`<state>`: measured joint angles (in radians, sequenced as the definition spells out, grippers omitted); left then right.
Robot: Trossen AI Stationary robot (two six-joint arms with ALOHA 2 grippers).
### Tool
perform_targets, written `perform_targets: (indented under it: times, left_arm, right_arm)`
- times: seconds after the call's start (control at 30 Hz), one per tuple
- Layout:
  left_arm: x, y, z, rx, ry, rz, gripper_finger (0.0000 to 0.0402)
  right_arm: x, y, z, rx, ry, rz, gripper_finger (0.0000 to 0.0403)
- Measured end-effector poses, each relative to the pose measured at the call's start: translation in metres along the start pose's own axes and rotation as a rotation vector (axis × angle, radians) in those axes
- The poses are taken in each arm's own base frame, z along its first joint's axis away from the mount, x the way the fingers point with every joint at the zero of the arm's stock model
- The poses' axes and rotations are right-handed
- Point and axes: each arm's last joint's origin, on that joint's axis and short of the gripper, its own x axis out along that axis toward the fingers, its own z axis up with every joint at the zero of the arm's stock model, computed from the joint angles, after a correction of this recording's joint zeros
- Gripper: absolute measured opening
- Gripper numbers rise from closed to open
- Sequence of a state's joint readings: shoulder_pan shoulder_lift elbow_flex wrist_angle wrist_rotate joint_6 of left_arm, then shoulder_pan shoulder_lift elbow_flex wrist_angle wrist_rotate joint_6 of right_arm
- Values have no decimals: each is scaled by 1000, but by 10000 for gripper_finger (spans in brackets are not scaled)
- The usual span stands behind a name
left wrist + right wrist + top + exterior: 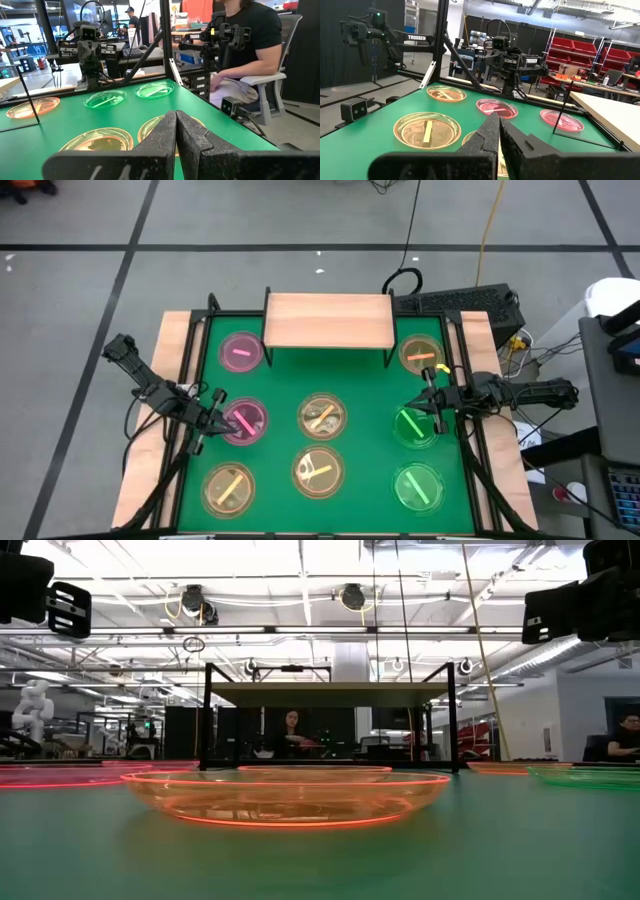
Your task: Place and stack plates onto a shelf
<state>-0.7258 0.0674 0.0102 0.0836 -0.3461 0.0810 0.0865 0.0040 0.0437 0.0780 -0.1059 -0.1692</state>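
**Green surface with eight dishes**

A green surface [365, 435] carries eight plates [320, 417]: two pink toward the left, four amber, two green on the right. A bare light-wood shelf [328, 321] stands at its far edge.

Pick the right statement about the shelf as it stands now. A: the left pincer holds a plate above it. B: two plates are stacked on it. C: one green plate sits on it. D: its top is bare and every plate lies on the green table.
D: in the high view the shelf shows only bare wood, and all eight plates, such as the pink one, lie on the table.
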Motion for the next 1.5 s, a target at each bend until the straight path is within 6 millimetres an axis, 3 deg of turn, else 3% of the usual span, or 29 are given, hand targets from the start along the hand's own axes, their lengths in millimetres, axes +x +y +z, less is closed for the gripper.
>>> perform_targets:
  times: [1.07,1.27,1.5]
  left_arm:
    - [0,0,0,0,1,0,15]
    - [0,0,0,0,0,0,15]
    - [0,0,0,0,0,0,15]
  right_arm:
    - [0,0,0,-6,0,0,0]
    - [0,-1,3,-309,-27,-11,0]
    - [0,-1,3,-343,-26,-18,0]
